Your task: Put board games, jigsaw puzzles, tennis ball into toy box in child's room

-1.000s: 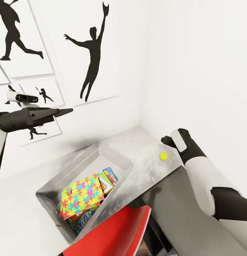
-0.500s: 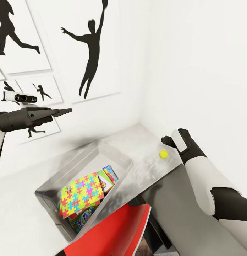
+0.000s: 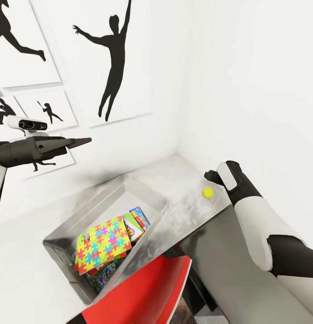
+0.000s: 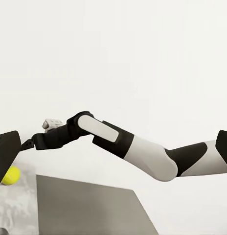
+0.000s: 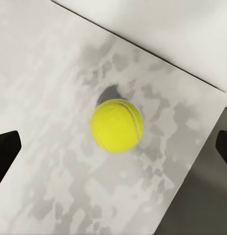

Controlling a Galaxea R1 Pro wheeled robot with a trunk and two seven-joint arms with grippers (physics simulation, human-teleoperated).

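Head view: a pale grey-white bench runs into the corner of a white-walled room. On the wall behind hang black sports silhouette prints. A light grey toy box sits on the bench, toward the left. Inside it, a multicoloured jigsaw puzzle lies tilted on top of printed board games, whose edges stick out from under it. A red chair back rises in the foreground, just in front of the toy box. The tennis ball rests on the bench near its right end, well apart from the toy box. The right arm reaches in from the lower right; its wrist hides most of the right tool, which hangs just beside and above the ball without touching it. The left tool is held up in the air at the left, above the toy box, its fingers wide open, seen edge-on, and holding nothing.

Left wrist view: the right arm stretches across in front of a white wall. The ball shows yellow-green at the edge, on the mottled bench.

Right wrist view: the tennis ball lies on the bench between two dark fingertips set wide apart at opposite edges, neither touching it.
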